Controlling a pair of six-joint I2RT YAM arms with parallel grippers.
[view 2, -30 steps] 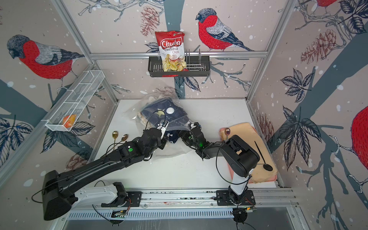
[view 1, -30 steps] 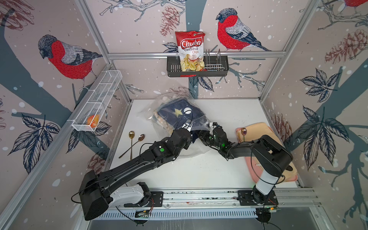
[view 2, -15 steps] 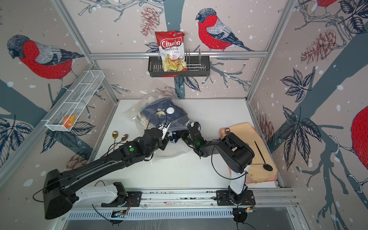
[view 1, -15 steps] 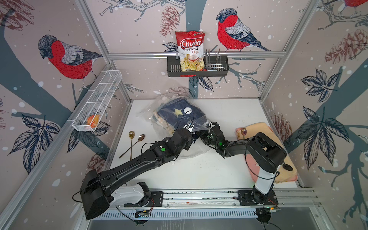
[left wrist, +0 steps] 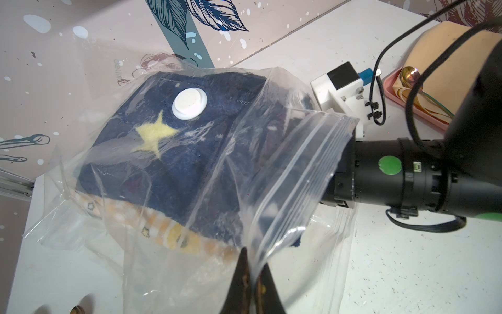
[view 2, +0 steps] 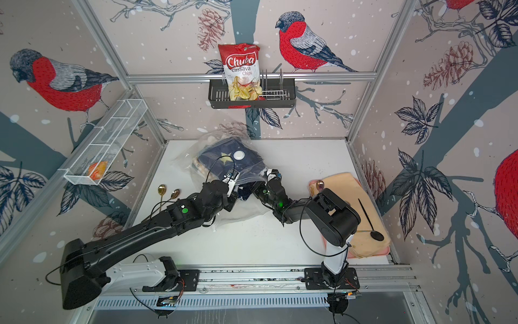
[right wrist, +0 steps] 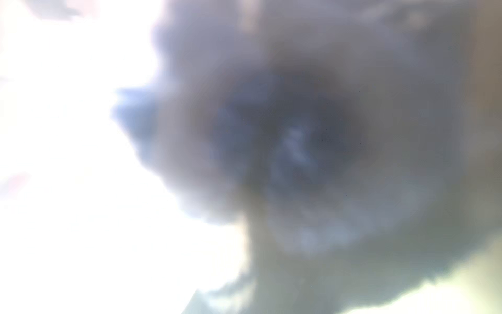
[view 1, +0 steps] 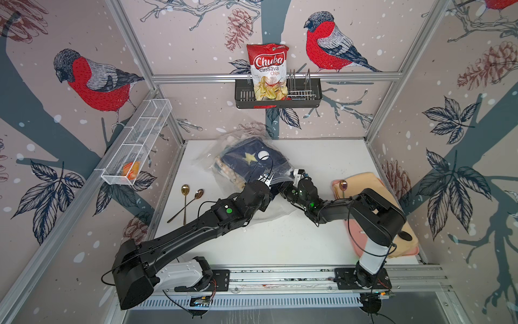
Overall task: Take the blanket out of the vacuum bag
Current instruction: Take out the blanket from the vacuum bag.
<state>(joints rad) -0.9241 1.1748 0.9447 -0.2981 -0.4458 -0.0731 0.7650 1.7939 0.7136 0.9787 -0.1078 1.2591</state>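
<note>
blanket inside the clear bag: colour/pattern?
Navy fleece blanket with a pale yellow star, orange-and-cream trim; clearest in the left wrist view.

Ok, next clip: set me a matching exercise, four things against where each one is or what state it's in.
Things:
1. chips bag
2. blanket
3. two spoons
4. left gripper

Places or states:
A. shut on the zip edge of the vacuum bag
B. lying on the table, on the left arm's side
C. standing in the black basket on the back wall
D. inside the vacuum bag

Pairs: 1-C, 2-D, 3-B, 4-A.
</note>
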